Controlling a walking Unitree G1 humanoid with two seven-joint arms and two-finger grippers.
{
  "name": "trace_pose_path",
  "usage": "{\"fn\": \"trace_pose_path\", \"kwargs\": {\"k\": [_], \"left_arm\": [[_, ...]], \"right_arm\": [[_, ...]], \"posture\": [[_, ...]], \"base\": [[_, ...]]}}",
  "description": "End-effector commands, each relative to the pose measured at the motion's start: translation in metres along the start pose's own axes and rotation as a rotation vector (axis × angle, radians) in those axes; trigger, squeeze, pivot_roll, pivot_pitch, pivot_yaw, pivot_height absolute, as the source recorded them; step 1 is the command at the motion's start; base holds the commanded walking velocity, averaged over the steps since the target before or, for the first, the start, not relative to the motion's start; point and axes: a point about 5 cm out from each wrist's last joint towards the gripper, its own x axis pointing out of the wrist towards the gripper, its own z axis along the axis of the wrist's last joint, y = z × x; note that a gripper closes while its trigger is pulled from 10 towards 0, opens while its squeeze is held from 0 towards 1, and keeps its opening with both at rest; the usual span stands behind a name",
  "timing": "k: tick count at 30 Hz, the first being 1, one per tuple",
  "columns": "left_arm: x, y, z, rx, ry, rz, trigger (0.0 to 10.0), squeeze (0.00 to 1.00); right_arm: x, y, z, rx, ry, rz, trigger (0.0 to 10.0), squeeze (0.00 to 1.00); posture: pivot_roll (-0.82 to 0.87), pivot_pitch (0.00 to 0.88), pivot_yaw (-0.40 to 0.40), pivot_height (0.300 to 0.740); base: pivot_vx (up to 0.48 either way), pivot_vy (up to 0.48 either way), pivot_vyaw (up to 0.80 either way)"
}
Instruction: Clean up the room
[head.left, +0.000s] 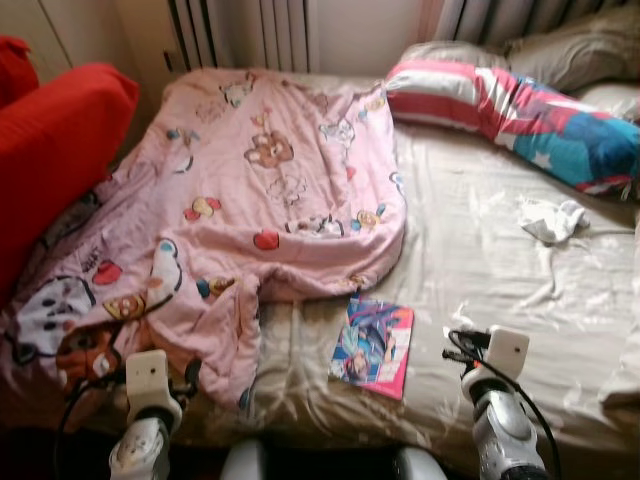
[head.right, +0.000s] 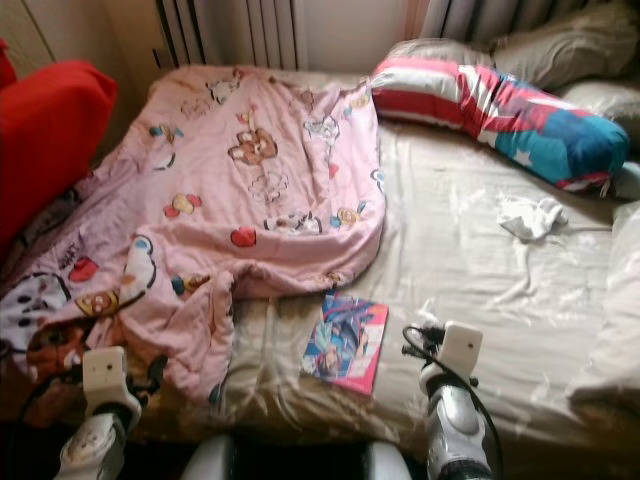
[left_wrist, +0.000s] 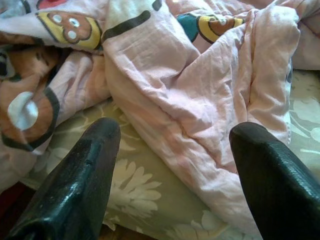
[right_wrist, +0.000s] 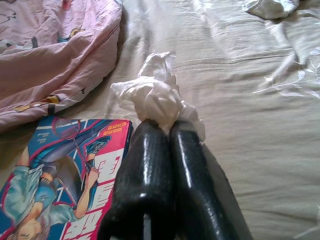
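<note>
Right gripper (right_wrist: 162, 125) clamping crumpled tissue (right_wrist: 150, 95)

Glossy magazine (head.left: 372, 346); soft cloth quilt (head.left: 240, 190)

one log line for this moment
right pincer: shut on tissue | left pincer: open by blanket | magazine on bed

A crumpled white tissue (right_wrist: 152, 95) is pinched between the closed fingers of my right end effector (right_wrist: 167, 125), just above the beige sheet of the bed (head.left: 480, 260). A glossy pink and blue comic magazine (head.left: 372, 346) lies flat beside it, near the bed's front edge. A second crumpled white cloth (head.left: 553, 220) lies farther off, below the striped red, white and blue pillow (head.left: 520, 115). A rumpled pink cartoon-print quilt (head.left: 240, 200) covers the bed's left half.
</note>
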Motion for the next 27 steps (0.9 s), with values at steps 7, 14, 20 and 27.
{"fn": "trace_pose_path", "kwargs": {"k": [7,14,20,27], "left_arm": [[0.001,0.002,-0.010,-0.015,0.053,0.027,10.0,0.00],[-0.002,0.003,-0.021,-0.016,0.112,0.039,10.0,0.00],[-0.007,0.005,-0.033,-0.015,0.181,0.053,10.0,0.00],[-0.013,0.003,-0.046,-0.008,0.257,0.049,10.0,0.00]], "right_arm": [[-0.003,-0.004,-0.011,-0.021,0.070,-0.013,10.0,0.00],[-0.007,-0.007,-0.018,-0.031,0.111,-0.025,10.0,0.00],[-0.014,-0.012,-0.033,-0.044,0.198,-0.048,10.0,0.00],[-0.027,-0.018,-0.054,-0.064,0.320,-0.073,10.0,0.00]], "posture": [[0.05,0.000,-0.023,0.717],[0.05,0.000,-0.028,0.740],[0.04,0.000,-0.030,0.740],[0.04,0.000,-0.029,0.740]], "base": [[0.000,0.000,0.00],[0.000,0.000,0.00],[0.000,0.000,0.00],[0.000,0.000,0.00]]}}
